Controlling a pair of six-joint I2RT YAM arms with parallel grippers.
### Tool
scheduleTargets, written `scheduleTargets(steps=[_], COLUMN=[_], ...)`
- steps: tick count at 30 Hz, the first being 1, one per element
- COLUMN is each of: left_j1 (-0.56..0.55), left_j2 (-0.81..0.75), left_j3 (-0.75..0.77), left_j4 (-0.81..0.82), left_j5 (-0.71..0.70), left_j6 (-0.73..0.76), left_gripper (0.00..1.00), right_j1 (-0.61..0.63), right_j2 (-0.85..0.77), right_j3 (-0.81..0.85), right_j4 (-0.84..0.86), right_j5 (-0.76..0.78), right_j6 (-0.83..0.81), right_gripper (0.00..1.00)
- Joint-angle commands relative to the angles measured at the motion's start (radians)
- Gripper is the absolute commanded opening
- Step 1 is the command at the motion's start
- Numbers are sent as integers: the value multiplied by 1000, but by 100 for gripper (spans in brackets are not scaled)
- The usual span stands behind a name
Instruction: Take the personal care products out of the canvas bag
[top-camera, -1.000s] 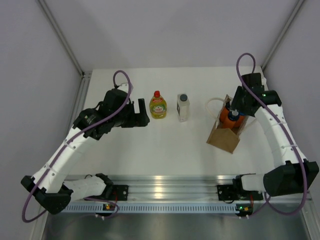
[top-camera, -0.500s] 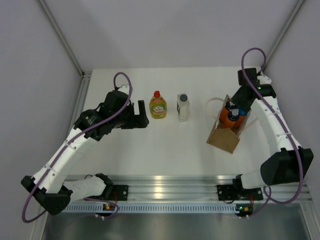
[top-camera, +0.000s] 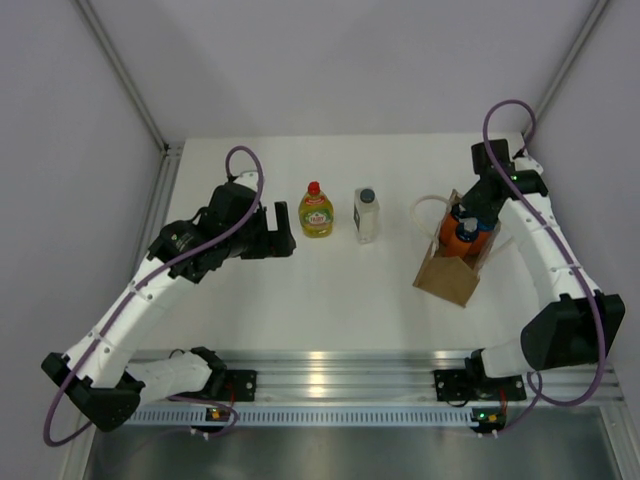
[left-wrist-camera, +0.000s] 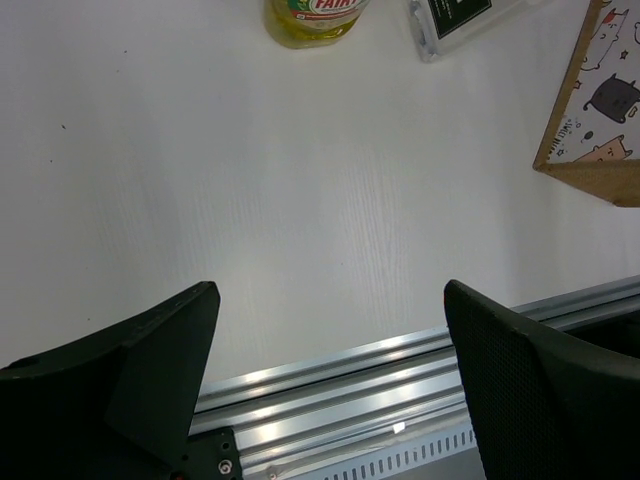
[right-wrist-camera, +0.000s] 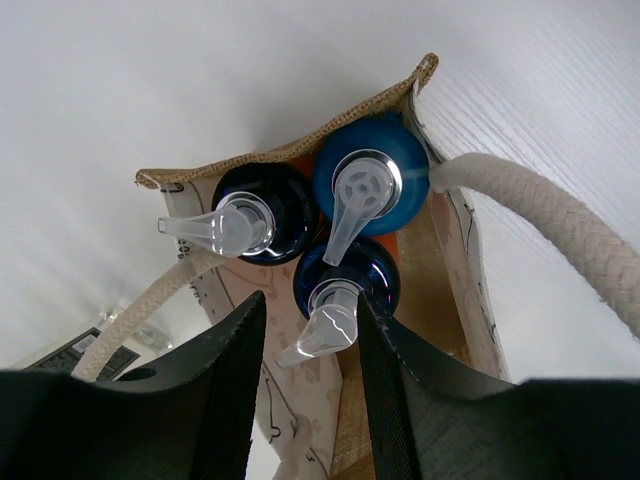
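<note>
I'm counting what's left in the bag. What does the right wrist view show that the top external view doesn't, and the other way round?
Both views: three blue-topped pump bottles packed together inside the canvas bag. Only the top external view: the yellow-green bottle standing outside, with the left gripper open beside it. Both: the bag, its rope handle and the right gripper, open over the bag's mouth.
</note>
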Motion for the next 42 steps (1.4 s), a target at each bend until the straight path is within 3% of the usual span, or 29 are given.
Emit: scheduleTargets(steps=[1,22,31,42], left_j1=[-4,-3,-3,-3], left_j2=[-27,-28,-30,-23], left_j3=[-12,-17,-23,-18], left_j4=[14,13,13,16], left_j5=[-17,-34,-34,-38], left_j6=[0,3,1,6], left_gripper=[98,98,98,98], right_j1=[12,28,29,29], right_j2=[-16,-14,-5,-4], right_j3=[-6,-49,-50,-64], right_j4=[29,31,30,29], right_j5=[30,4,16,22], right_j6=[37,97,101,89], right_gripper=[40,40,32,29])
